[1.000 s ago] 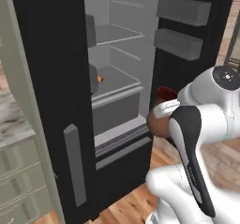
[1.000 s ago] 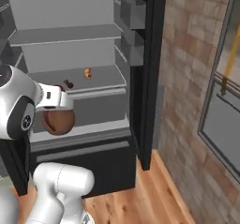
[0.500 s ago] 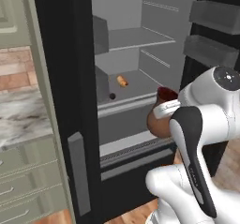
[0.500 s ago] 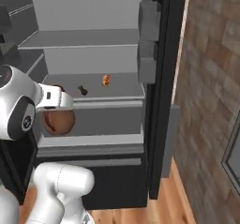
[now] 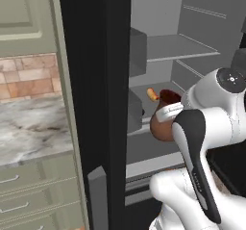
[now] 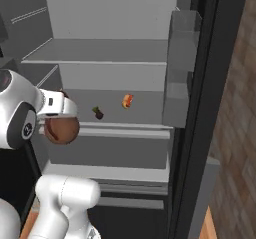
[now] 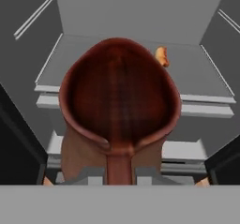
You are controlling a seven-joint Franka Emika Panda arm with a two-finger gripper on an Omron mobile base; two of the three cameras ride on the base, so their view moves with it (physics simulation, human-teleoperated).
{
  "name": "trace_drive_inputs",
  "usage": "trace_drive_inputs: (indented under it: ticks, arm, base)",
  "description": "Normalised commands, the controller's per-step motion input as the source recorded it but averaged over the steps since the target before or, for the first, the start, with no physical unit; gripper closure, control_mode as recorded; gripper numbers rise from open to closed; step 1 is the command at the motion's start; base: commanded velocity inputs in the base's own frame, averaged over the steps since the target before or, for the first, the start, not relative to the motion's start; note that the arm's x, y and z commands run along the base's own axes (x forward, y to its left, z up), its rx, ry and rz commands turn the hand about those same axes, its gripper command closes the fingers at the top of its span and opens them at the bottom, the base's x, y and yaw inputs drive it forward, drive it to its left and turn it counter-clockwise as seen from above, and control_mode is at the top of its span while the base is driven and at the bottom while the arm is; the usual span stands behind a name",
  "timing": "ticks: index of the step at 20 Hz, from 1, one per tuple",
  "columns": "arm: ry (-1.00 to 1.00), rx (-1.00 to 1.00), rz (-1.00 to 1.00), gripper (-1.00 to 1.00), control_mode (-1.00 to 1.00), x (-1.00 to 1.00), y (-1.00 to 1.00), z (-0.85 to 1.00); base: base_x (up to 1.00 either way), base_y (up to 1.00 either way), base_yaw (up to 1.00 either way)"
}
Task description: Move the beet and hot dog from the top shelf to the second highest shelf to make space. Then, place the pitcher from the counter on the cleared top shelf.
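At the left of the left base view I am looking past the marbled tabletop (image 5: 33,128) toward the open fridge. Moving right to the frame's centre, I am holding the pitcher (image 5: 163,121) in front of the shelves, with the claw (image 7: 120,169) clamped on its handle side at the bottom of the hand view. I judge the clay jug rigid, fairly heavy and breakable, so a hold low by the handle should keep it upright. In the right base view, the beet (image 6: 98,113) and hot dog (image 6: 127,101) are lying centre frame on the second highest shelf (image 6: 125,131). Above them the top shelf (image 6: 95,62) is waiting bare.
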Motion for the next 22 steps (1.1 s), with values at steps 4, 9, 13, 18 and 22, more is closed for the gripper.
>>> trace_drive_inputs:
  ticks: [4,9,13,18,22]
  arm:
    - [0.0,0.0,0.0,1.0,1.0,0.0,0.0,0.0]
    - [-0.15,0.01,0.11,1.0,-1.0,0.14,-0.46,0.0]
    - [-0.19,0.0,0.08,1.0,-1.0,0.05,-0.15,0.22]
    - [-0.15,0.0,0.02,1.0,-1.0,0.06,0.0,0.53]
    - [-0.09,0.0,0.0,1.0,-1.0,0.09,0.0,0.62]
  base:
    - [0.39,-0.41,0.15]
    - [0.0,0.0,0.0]
    - [0.0,0.0,0.0]
    - [0.0,0.0,0.0]
    - [0.0,0.0,0.0]
